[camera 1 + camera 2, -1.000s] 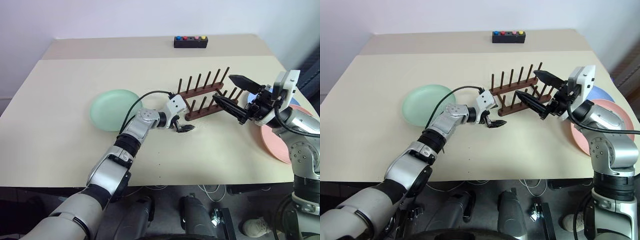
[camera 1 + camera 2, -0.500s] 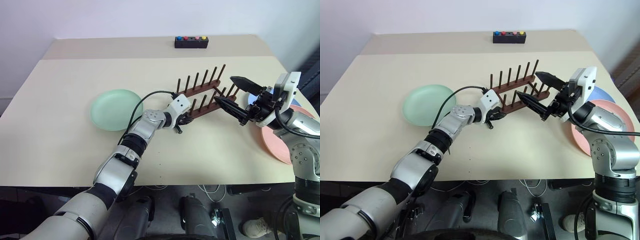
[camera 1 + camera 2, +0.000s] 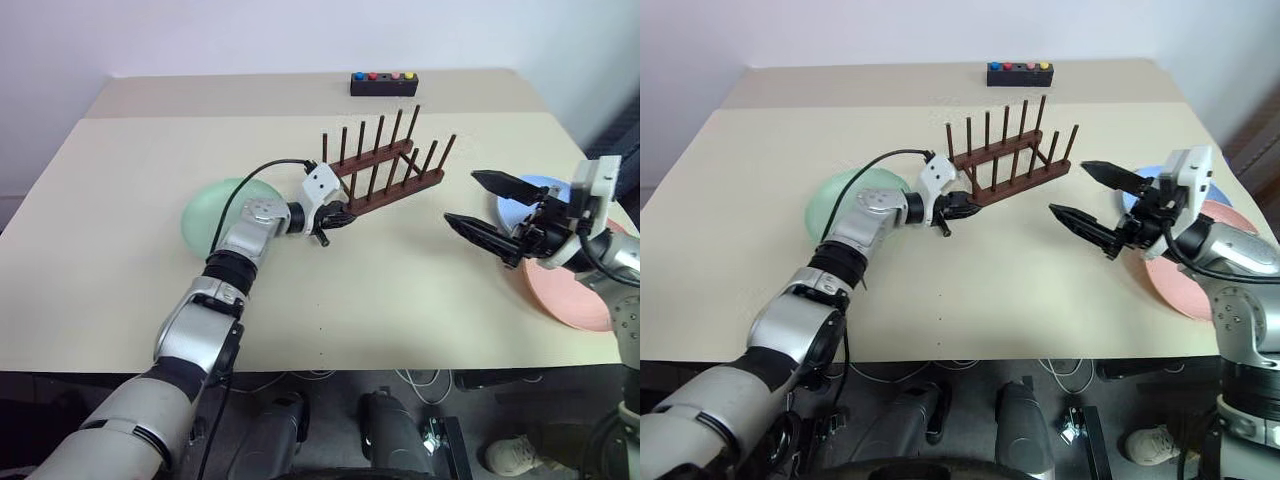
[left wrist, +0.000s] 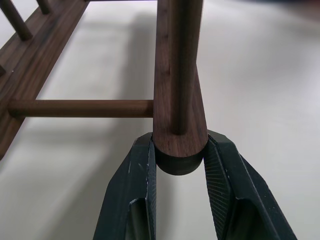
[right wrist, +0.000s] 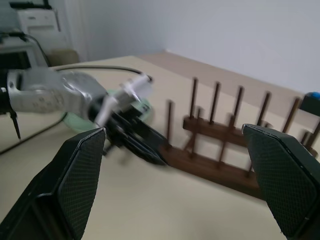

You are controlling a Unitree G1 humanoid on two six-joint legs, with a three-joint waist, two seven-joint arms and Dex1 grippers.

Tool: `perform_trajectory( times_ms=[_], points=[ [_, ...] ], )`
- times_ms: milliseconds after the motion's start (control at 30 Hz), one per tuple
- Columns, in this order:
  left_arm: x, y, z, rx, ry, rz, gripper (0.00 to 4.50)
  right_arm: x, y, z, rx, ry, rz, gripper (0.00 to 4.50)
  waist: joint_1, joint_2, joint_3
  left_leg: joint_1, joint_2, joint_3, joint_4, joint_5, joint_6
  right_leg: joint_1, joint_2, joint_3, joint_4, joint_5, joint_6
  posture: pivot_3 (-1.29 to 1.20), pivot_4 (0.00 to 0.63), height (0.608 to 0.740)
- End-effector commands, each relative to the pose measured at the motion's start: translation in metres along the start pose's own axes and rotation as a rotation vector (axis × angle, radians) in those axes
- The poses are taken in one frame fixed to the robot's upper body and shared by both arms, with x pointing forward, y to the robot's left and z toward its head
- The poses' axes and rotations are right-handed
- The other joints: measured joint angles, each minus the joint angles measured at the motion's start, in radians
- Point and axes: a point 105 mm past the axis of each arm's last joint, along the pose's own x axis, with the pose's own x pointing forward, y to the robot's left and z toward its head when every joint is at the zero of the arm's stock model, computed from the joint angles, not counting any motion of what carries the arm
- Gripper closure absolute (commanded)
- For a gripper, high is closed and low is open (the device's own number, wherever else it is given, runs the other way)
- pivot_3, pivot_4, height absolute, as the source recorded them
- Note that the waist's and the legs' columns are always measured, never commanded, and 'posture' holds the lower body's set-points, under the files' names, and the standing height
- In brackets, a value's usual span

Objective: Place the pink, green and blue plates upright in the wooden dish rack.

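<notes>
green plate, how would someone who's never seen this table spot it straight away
Start at the table and find the dark wooden rack near its middle. The left claw is shut on the rack's end; just beyond that arm lies the green plate, flat on the table. It is the one mint plate, alone on that side, while the pink plate and blue plate sit at the opposite edge.

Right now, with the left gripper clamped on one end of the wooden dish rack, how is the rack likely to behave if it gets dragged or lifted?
The wooden dish rack probably moves as one stiff piece: rails, crossbar and pegs look solid. Held by the left gripper at one rail end only, it may swing or pivot. Empty and slender, it seems light, and its tall pegs could let it tip.
</notes>
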Motion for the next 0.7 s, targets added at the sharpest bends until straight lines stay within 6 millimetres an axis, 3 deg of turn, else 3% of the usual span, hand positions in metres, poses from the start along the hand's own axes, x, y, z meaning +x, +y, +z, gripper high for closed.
perform_trajectory(
  times_ms=[33,200,367,700],
  points=[
    [-0.014,0.003,0.027,0.122,-0.087,-0.049,3.77,-0.019,0.003,0.008,-0.022,0.004,0.025,0.00,0.000,0.000,0.000,-0.001,0.000,0.000,0.001,0.000,0.000,0.000,0.000,0.000,0.000,0.000,0.000,0.00,0.150,0.740],
    [-0.030,-0.002,0.010,0.211,-0.034,-0.133,3.77,-0.044,0.008,0.005,0.034,0.062,0.047,0.00,-0.003,0.000,0.000,-0.001,0.000,0.000,0.003,-0.001,0.001,0.000,0.000,0.000,0.000,0.001,0.001,0.00,0.150,0.740],
    [-0.041,-0.015,0.003,0.215,-0.050,-0.249,3.77,-0.055,0.004,0.009,0.019,0.077,-0.007,0.00,-0.004,0.000,0.000,-0.001,0.000,0.000,0.003,-0.001,0.002,0.000,0.000,0.000,0.000,0.001,0.001,0.00,0.150,0.740],
    [-0.026,-0.037,-0.010,0.153,-0.049,-0.323,3.77,-0.053,0.006,0.012,0.015,0.064,-0.018,0.00,-0.002,0.000,0.000,-0.003,0.000,0.000,0.004,-0.001,0.002,0.000,-0.001,0.000,0.000,0.001,0.001,0.00,0.150,0.740]
  ],
)
